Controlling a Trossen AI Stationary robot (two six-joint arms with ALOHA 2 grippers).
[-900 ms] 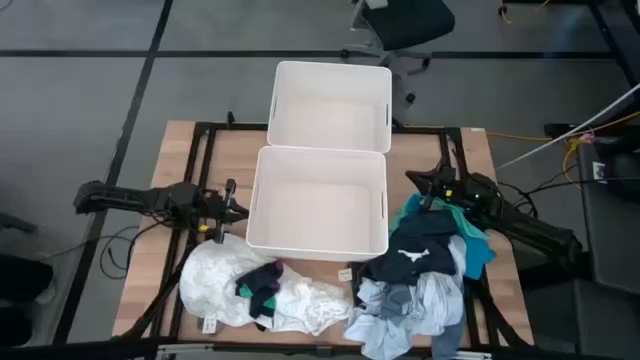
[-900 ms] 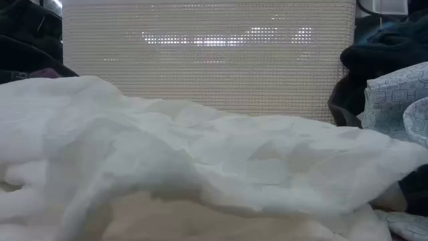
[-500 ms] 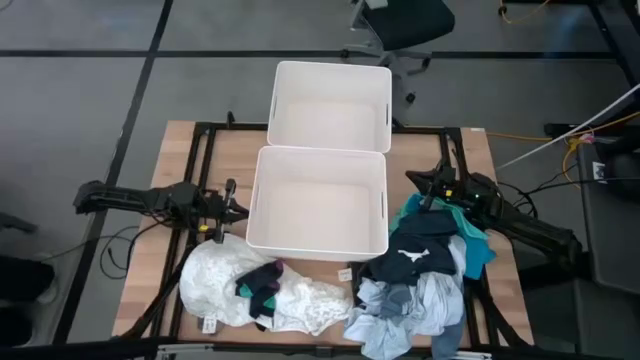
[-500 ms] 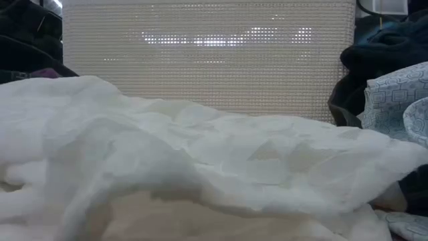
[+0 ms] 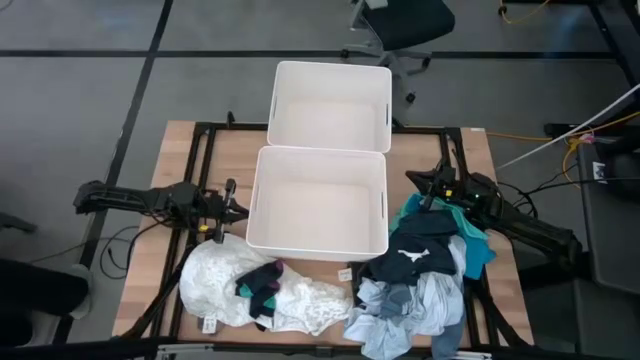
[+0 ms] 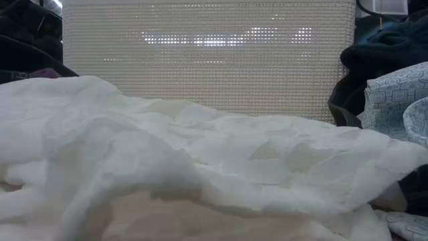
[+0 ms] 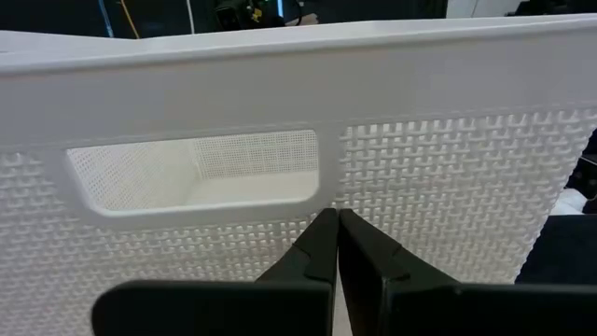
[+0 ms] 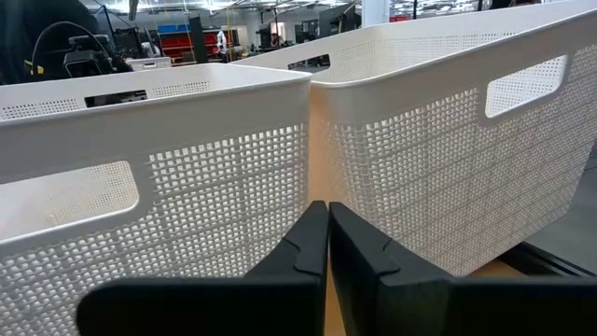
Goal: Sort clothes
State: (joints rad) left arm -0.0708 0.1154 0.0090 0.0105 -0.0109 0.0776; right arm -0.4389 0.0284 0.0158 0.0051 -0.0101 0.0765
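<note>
both arms parked, nothing sorted yet. left gripper (image 7: 336,245) sits just beside the near bin (image 5: 317,203) on its left side, nose pointed at the handle slot (image 7: 194,171), fingers pressed together, holding nothing. right gripper (image 8: 326,245) same deal on the other side, fingers together and empty, facing the gap where the near bin and the far bin (image 5: 330,105) meet. looks like a rest pose, tips clear of the fabric so the heap is undisturbed. both bins are empty and stand end to end in the table (image 5: 471,147) middle, probably one per category. clothes all lie at the front edge: white garment (image 5: 220,290) front left with dark socks (image 5: 262,287) on top of it, and the dark and blue pile (image 5: 420,272) front right, touching the right arm. white garment fills the low view, right against the near bin's wall. first pick not yet begun; either gripper must open and swing back toward its heap.
</note>
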